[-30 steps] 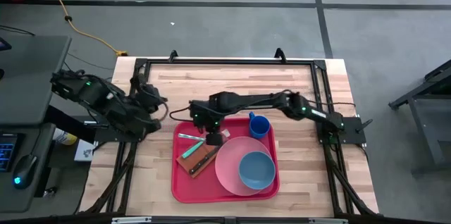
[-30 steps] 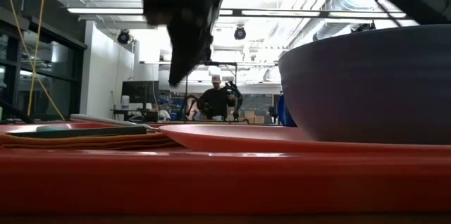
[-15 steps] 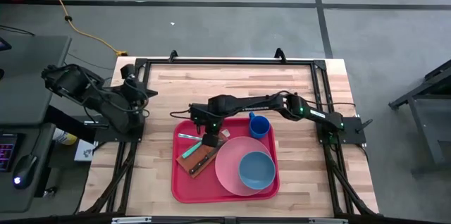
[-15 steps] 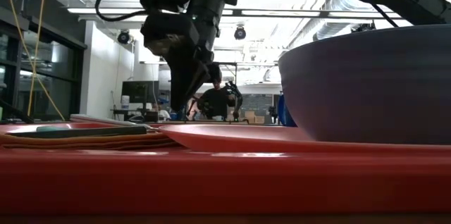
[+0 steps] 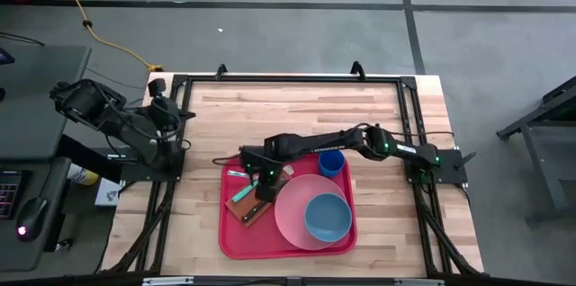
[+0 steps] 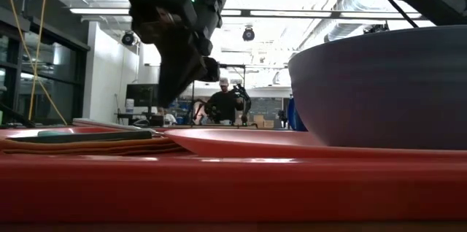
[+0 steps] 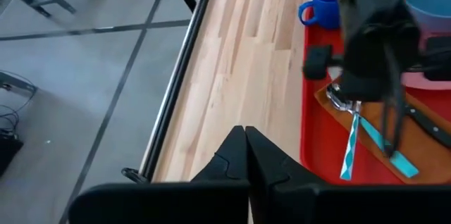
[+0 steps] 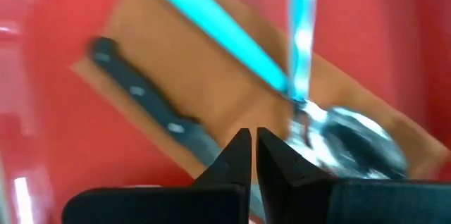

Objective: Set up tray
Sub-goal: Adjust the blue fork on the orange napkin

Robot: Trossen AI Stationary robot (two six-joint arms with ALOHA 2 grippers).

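Tray [image 5: 236,236]: large red tray with a raised rim, lying on the near middle of the wooden surface [image 5: 297,115].
Plate [image 5: 290,218]: round pink plate on the right part of the tray.
Bowl [image 5: 328,217]: blue bowl standing on the plate.
Mug [image 5: 331,162]: blue mug at the far right corner of the tray; it stands inside the rim.
Napkin [image 8: 211,104]: brown napkin on the left part of the tray.
Cutlery: a dark-handled knife [image 8: 151,115], a teal utensil [image 8: 218,30] and a spoon [image 8: 345,136] with a striped handle, all lying on the napkin.
Right pincer [image 8: 248,146]: clenched and empty, poised just above the napkin, between the knife and the spoon.
Left pincer [image 7: 244,150]: clenched, holding nothing, drawn back at the left edge of the surface, well apart from the tray.
Background: a person [image 6: 222,104] stands far off in the room.
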